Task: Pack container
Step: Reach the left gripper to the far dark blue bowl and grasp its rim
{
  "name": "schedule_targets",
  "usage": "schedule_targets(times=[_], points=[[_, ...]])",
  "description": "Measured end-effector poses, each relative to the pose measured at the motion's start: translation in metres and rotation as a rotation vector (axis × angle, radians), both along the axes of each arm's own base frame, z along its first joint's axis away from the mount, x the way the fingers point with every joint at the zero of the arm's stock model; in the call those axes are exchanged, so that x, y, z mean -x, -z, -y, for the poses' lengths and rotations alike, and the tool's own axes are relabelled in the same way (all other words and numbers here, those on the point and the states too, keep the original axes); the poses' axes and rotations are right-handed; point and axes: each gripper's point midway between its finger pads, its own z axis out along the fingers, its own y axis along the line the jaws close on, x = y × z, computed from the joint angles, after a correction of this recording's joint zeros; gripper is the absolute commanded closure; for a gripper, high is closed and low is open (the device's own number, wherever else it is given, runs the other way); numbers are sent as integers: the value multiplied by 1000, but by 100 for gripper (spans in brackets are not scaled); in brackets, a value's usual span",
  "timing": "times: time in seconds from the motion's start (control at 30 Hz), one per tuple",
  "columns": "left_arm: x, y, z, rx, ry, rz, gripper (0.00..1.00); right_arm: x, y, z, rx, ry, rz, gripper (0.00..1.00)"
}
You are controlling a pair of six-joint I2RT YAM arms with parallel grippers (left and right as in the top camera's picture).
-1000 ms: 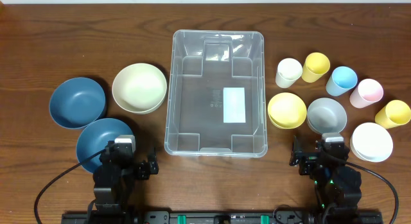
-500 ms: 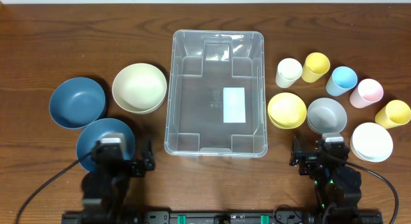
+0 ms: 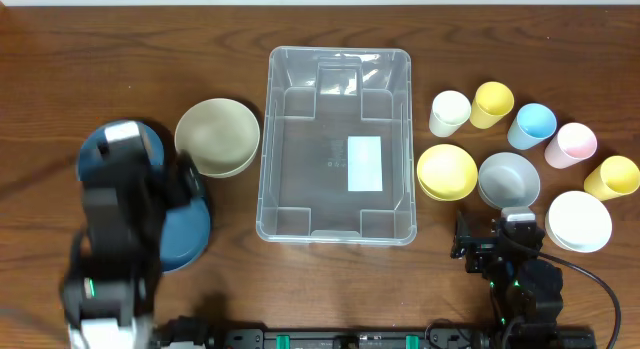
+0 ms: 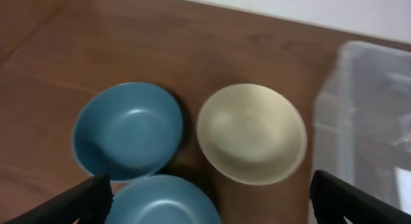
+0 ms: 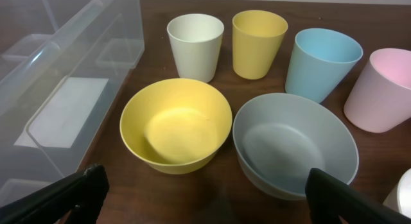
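Container (image 3: 300,159): centre of worktop (image 3: 60,49); clear rigid plastic, rectangular, rounded corners, white label on base. Empty, so 0 of 11 items packed.
Left of it: 2 blue bowls (image 4: 127,131) and 1 cream bowl (image 4: 252,133), round, matte.
Right of it: yellow bowl (image 5: 175,124), grey bowl (image 5: 294,144), white bowl (image 3: 579,221) and 5 smooth tapered cups (image 5: 195,45).
Left hand (image 4: 210,182): above the blue bowls, jaws wide, holding nothing.
Right hand (image 5: 205,176): near edge, jaws wide, empty.
Judged: all packing left to do.
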Motion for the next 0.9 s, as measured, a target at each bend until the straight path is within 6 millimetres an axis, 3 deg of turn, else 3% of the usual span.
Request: schedule_targets(times=[0.13,0.3,0.47,0.6,0.7,0.83,0.9], points=[[-29,-2,-24,3,-76,-117,2,0,0,0,0,0,0,1],[-43,23,-32,15,-95,-264,2,0,0,0,0,0,0,1],[-31,48,-42,73,-173,-372,2,0,0,0,0,0,0,1],[-10,56,-86,204,-436,-370,2,0,0,0,0,0,0,1],[8,59,-132,297,-646,-322,2,0,0,0,-1,0,0,1],[24,71,-167,409,-790,-299,2,0,0,0,0,0,0,1],[25,80,-174,455,-808,-309,2,0,0,0,0,0,0,1]])
